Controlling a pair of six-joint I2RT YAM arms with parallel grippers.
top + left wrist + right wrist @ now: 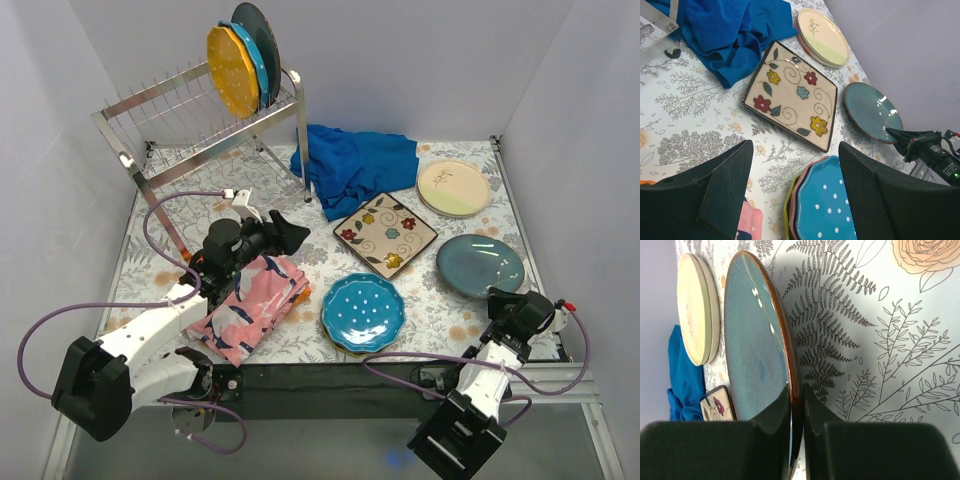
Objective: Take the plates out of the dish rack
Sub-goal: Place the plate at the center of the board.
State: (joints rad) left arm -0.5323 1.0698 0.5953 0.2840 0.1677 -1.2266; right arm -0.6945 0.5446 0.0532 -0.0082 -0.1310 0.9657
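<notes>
A table seen from above, with a wire dish rack [200, 125] at the far left. Three plates stand on edge at its right end, kept upright by the prongs. An orange dotted plate [230, 72] is in front, and it largely covers a blue one and a dark one behind it.

The other plates lie flat on the table [430, 300], probably spread out so each is easy to reach:
- two cream plates [453, 187], stacked at the far right
- a square flowered plate [387, 233]
- a dark teal plate [480, 265]
- a dotted teal plate [363, 312], on top of a small stack

The right gripper [503, 300] is almost closed, its fingers pinching the near rim of the dark teal plate. That plate rests flat, so it is likely just being set down. The left gripper [795, 195] hangs wide open and empty by the pink cloth [255, 305]. A bunched blue cloth [352, 165] lies beside the rack's right leg.

How many plates sit under the dotted one is unclear; only a pink rim and a green rim show
</notes>
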